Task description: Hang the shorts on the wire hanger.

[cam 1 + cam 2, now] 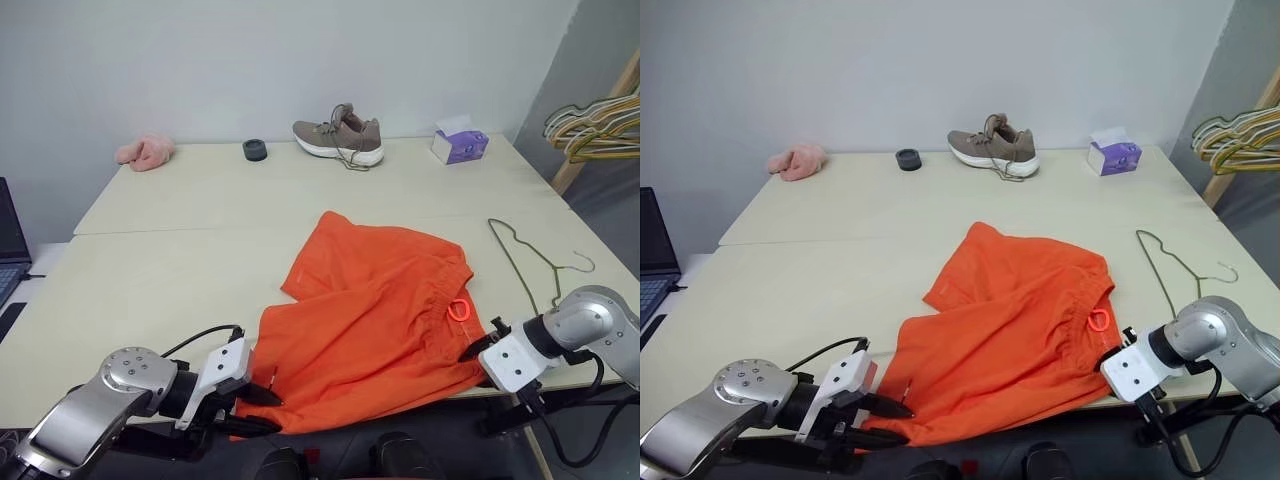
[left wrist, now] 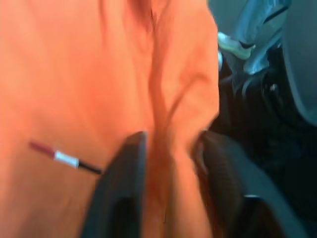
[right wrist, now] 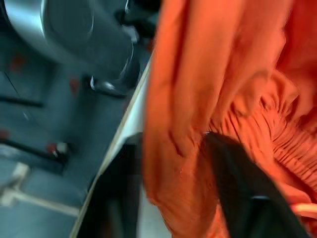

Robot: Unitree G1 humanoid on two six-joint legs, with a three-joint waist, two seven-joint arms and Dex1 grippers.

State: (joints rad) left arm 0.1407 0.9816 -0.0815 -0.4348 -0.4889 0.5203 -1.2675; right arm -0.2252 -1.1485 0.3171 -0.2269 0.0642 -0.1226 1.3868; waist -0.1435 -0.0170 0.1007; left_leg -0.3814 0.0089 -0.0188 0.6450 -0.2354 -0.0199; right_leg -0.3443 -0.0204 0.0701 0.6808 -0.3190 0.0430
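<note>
The bright orange shorts (image 1: 370, 320) lie crumpled on the table's front half, their lower edge drooping over the front edge. An orange drawstring loop (image 1: 459, 310) shows at the waistband. The thin olive wire hanger (image 1: 520, 262) lies flat just right of the shorts. My left gripper (image 1: 262, 410) is at the shorts' front left corner, open, with a fold of fabric (image 2: 168, 124) between its fingers. At the front right corner by the waistband, my right gripper (image 1: 478, 350) is open too, with the gathered fabric (image 3: 183, 148) between its fingers.
Along the far edge of the cream table (image 1: 180, 260) sit a pink fluffy cloth (image 1: 146, 152), a small black round object (image 1: 255, 150), a tan shoe (image 1: 340, 137) and a purple tissue box (image 1: 460, 145). Bunched yellow and green hangers (image 1: 600, 125) hang at the right; a laptop (image 1: 10, 245) is at the left.
</note>
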